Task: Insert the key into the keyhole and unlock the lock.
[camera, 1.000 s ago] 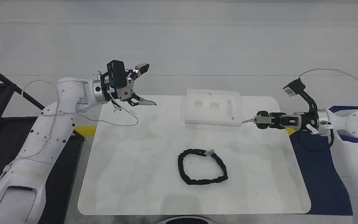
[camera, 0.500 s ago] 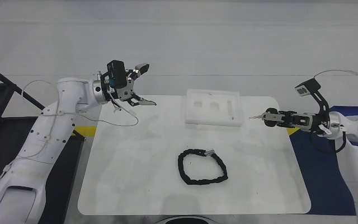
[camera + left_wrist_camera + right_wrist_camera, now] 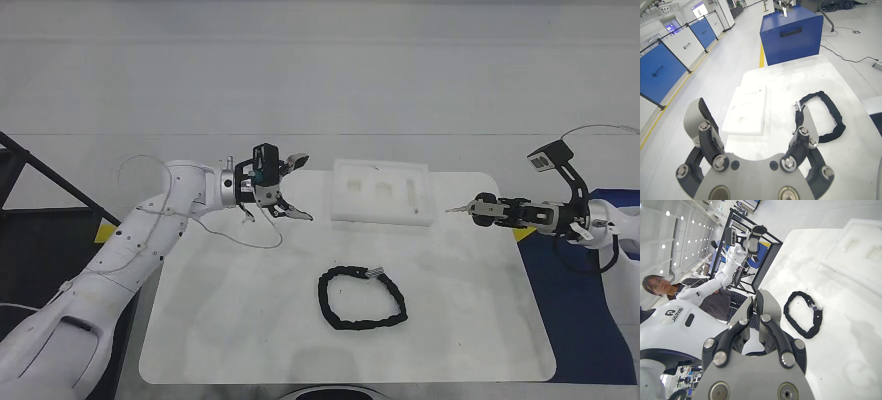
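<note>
Centrally, lock point(image 3: 362, 297), well inside table point(image 3: 200, 350) edges.

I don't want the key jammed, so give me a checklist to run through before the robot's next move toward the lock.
1. Small metal key gripped: ok, right gripper shut on it.
2. Left gripper free: ok, open above the white table, beside the white foam tray.
3. Black fabric-sleeved chain lock steadied: not ok, it lies loose, no gripper touching it.
4. Key at keyhole: not ok, key is near the table's edge, apart from the lock's metal end.
5. Keyhole facing the key: cannot tell.
</note>
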Controlling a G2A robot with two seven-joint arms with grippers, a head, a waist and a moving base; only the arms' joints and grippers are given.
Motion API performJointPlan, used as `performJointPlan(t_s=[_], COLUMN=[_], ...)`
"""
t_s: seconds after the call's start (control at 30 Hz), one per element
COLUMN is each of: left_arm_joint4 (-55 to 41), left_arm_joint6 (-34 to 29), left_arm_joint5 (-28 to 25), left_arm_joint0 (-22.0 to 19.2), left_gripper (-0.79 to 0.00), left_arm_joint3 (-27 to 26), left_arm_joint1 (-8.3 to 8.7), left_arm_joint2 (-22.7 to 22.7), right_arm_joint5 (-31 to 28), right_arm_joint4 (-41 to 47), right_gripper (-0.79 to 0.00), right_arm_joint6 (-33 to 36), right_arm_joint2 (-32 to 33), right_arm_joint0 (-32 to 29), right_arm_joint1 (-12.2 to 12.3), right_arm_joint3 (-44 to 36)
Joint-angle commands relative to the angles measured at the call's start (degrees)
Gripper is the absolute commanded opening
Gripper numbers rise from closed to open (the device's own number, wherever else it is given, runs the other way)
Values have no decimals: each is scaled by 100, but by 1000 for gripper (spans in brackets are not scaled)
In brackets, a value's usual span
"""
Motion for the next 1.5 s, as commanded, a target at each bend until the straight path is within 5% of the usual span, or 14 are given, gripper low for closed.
performJointPlan(t_s=[0.0,0.37,0.6,1.2,1.47], left_arm_joint4=[96,293,1005,1005,695], left_arm_joint6=[288,1130,1395,1395,540], left_arm_joint5=[34,66,-3,-3,1080], left_arm_joint0=[-118,-583,-881,-881,-365], left_gripper=[0,0,0,0,0], left_arm_joint3=[307,1770,2298,2298,2145], left_arm_joint1=[-159,-1133,-1583,-1583,-1671], left_arm_joint2=[310,1584,2128,2128,1993], right_arm_joint5=[0,0,0,0,0], right_arm_joint4=[0,0,0,0,0], right_gripper=[-785,-785,-785,-785,-785], right_arm_joint6=[0,0,0,0,0], right_arm_joint2=[0,0,0,0,0], right_arm_joint0=[0,0,0,0,0], right_arm_joint1=[0,0,0,0,0], right_arm_joint3=[0,0,0,0,0])
